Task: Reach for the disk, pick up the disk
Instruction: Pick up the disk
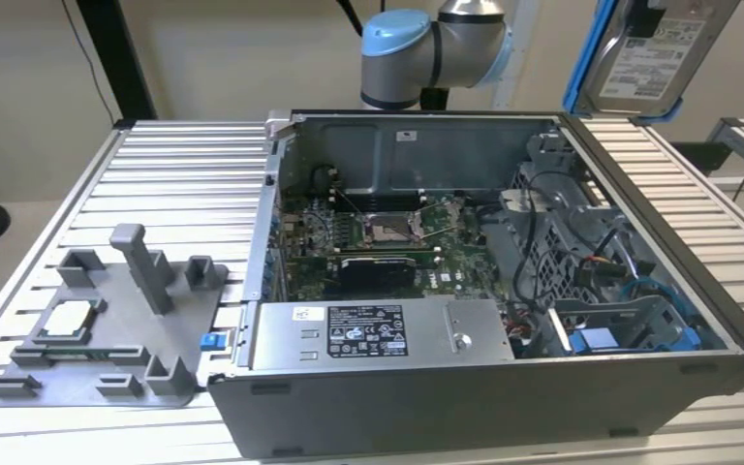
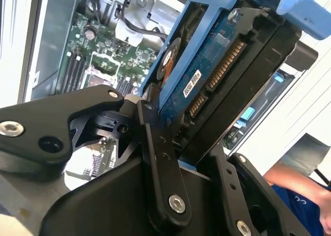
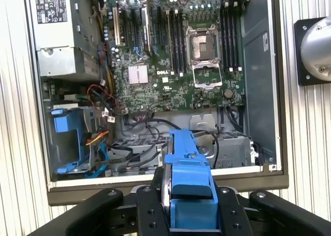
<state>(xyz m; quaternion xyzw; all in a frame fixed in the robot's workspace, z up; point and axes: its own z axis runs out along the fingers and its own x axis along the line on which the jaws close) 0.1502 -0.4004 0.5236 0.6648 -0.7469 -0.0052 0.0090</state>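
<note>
Disk [image 1: 641, 53] already clamped in the gripper [image 3: 191, 210], held up in the air past the far corner of the open computer case [image 1: 502, 407].

You've got the fingers [image 2: 165, 174] closed on the disk's two flat faces, blue frame [image 3: 189, 163] edge-on in the first wrist view, circuit-board side and connector facing the camera in the second wrist view. Disk hangs well clear of the case, label side showing at the exterior view's right, top. Judging by looks: a stiff metal block, fairly heavy for its size, smooth faces could slip, shock-sensitive, so no knocks. Best hold is across the flat faces near the middle; keep off the connector pins and bare board. Blue frame is plastic and may flex.
</note>
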